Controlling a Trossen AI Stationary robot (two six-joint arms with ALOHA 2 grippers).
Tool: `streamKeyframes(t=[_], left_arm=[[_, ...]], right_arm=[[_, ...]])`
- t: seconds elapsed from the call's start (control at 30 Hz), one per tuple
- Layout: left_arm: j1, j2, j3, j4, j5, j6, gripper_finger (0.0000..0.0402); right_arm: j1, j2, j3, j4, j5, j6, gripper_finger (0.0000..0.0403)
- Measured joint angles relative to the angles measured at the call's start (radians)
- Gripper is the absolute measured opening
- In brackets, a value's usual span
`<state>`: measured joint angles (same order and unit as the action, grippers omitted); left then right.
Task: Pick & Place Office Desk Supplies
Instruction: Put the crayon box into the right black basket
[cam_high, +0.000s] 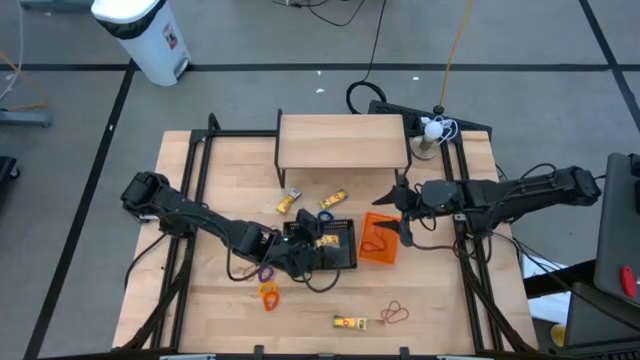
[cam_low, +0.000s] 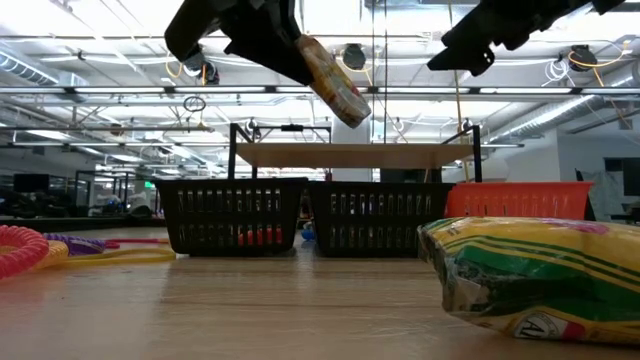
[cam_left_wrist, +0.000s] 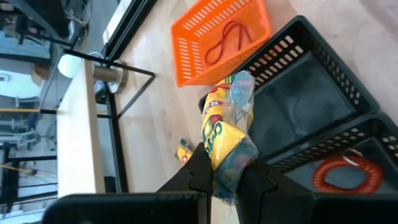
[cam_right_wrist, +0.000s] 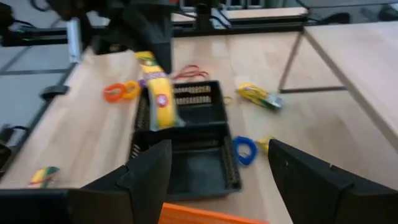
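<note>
One yellow packet (cam_left_wrist: 225, 134) is clamped in my left gripper (cam_left_wrist: 227, 177), hanging over the black basket (cam_left_wrist: 323, 81) mid-bench. Three more packets lie loose: two (cam_high: 288, 203) (cam_high: 333, 199) beside the wooden shelf (cam_high: 342, 141), one (cam_high: 350, 322) at the front edge. One red band (cam_left_wrist: 227, 38) sits in the orange basket (cam_left_wrist: 186, 59). My right gripper (cam_high: 402, 216) hovers, jaws apart, over that basket. Packet print is mostly unreadable.

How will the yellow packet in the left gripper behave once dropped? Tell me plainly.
The yellow packet probably flexes rather than staying stiff: its clear wrapper crinkles below the left gripper. It looks light, hanging from a narrow pinch. Being flattish, it should settle in the black basket without rolling.
</note>
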<state>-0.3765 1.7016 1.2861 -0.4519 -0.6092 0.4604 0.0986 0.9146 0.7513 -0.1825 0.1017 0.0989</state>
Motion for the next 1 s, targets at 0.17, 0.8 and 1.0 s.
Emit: streamKeyframes(t=[0.17, 0.8, 1.0], left_arm=[[0.003, 0.0, 0.0, -0.001, 0.016, -0.026, 0.0031], [0.113, 0.0, 0.0, -0.001, 0.206, -0.078, 0.003], [0.132, 0.0, 0.0, -0.001, 0.235, -0.101, 0.0034]], right_arm=[[0.0, -0.009, 0.0, -0.012, 0.007, -0.002, 0.0255], [0.0, -0.003, 0.0, -0.015, 0.007, -0.006, 0.0254], [0.0, -0.003, 0.0, -0.015, 0.007, -0.006, 0.0254]])
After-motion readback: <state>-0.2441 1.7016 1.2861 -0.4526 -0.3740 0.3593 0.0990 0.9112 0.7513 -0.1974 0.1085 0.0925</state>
